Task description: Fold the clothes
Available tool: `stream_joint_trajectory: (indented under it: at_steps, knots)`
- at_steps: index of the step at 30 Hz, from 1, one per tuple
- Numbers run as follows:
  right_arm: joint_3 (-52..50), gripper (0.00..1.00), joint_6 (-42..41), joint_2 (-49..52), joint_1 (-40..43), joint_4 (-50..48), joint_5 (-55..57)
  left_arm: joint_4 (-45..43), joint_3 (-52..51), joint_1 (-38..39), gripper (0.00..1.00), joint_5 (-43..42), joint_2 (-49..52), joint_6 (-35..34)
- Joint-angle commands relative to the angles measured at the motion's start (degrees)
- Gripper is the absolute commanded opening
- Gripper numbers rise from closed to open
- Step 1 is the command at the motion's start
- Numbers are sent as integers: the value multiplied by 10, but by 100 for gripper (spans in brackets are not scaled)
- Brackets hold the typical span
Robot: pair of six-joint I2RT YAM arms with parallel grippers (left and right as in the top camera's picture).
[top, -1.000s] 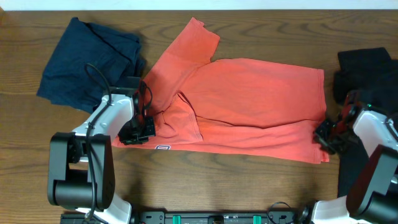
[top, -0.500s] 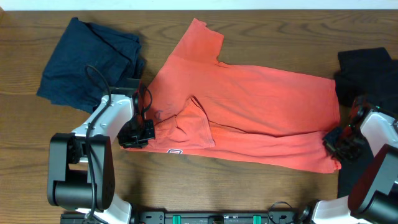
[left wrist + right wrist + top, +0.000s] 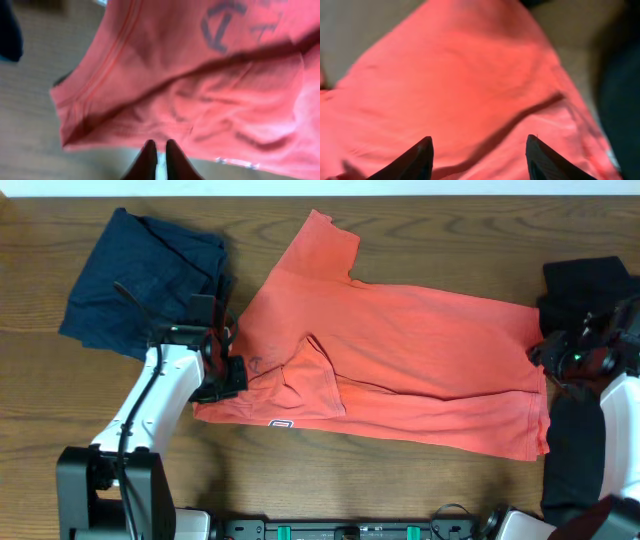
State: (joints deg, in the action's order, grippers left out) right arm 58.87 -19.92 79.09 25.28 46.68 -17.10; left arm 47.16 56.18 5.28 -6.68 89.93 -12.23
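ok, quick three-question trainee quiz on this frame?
1. True or false: the right gripper stands open over the coral T-shirt.
2. In the overhead view, the navy garment lies: A upper left, B lower right, C centre.
3. Which garment lies past the T-shirt's right edge?
Key: 1 true; 2 A; 3 the black garment.

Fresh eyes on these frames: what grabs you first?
The coral-red T-shirt sprawls across the middle of the table. The left gripper sits shut at its left edge, while the right gripper hovers open over its right end. A navy garment lies crumpled at far left, a black garment at the right edge.
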Motion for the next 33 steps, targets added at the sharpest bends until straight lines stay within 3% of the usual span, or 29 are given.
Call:
stream_joint_trajectory:
  at_steps: [1,9,15,18,24,27,30,33]
  knots:
    - [7,60,20,-6,0,0,-41,-13,-46,-3,6,9,17,-6]
    - [7,61,29,-5,0,-3,-40,-82,-126,-5,6,57,18,-6]
    - [7,62,29,-5,0,-5,-37,-4,-131,-5,6,57,16,-47]
    - [7,69,31,-4,-1,-21,-37,32,-115,-5,6,56,4,-62]
    - [3,73,45,17,-7,-46,13,56,-67,-5,7,56,-47,-61]
    - [3,77,20,42,-4,-48,68,55,-43,-5,32,52,-77,-61]
    - [3,75,16,72,-4,-64,24,35,-28,-5,53,31,-100,-42]
    - [3,72,16,95,-4,-19,-12,26,-28,-5,61,35,-105,-39]
